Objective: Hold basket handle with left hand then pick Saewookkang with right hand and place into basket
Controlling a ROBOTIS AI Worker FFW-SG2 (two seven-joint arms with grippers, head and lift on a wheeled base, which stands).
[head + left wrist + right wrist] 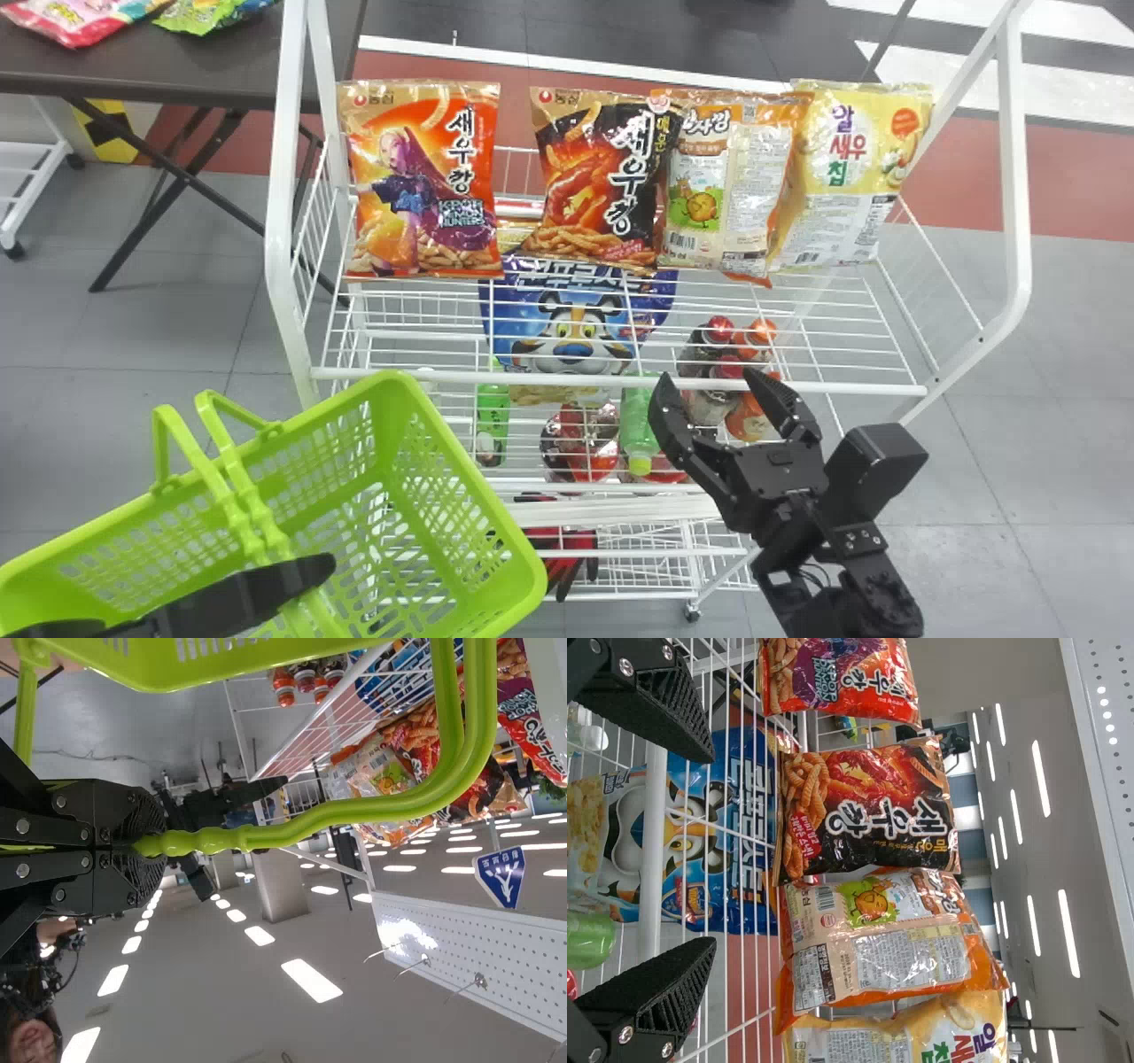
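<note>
Left gripper (292, 578) closed around the green basket's (392, 434) handle (257, 523); right gripper (709, 379) wide open, empty, seemingly just in front of the rack (549, 379) holding snack bags (425, 195).

Left hand (292, 574) looks closed; right hand (708, 381) points forward, fingers spread.

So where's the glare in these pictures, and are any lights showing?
Left wrist view: ceiling lights burn out white, with a glare patch on the pegboard; right wrist view: bright light strips beyond the snack bags; head view: fairly even lighting, small glints on the bags.
</note>
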